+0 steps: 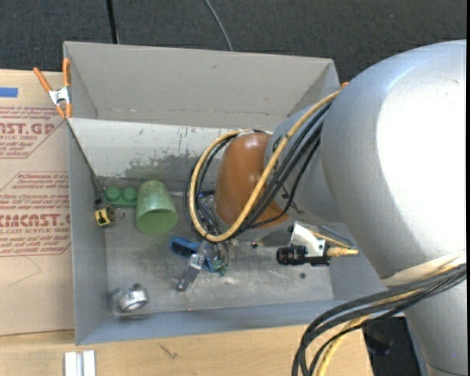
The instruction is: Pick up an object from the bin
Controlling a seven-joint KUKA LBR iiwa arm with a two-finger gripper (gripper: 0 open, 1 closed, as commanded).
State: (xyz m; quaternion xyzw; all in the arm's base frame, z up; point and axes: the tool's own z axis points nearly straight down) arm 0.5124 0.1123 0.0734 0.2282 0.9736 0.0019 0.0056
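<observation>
The cardboard sheet left of the bin carries red print: large letters reading partly "CAST.GP", and lower down "LL-CAST ACRYLIC SHEE", cut off; finer lines stay illegible

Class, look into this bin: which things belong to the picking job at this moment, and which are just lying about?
In the job:
- gripper, low over the middle of the bin
- blue thing, right beside the gripper

Lying about:
- green cup, on its side
- green knobbed piece, by the cup
- small yellow-and-black thing
- silver round thing, near corner
</observation>
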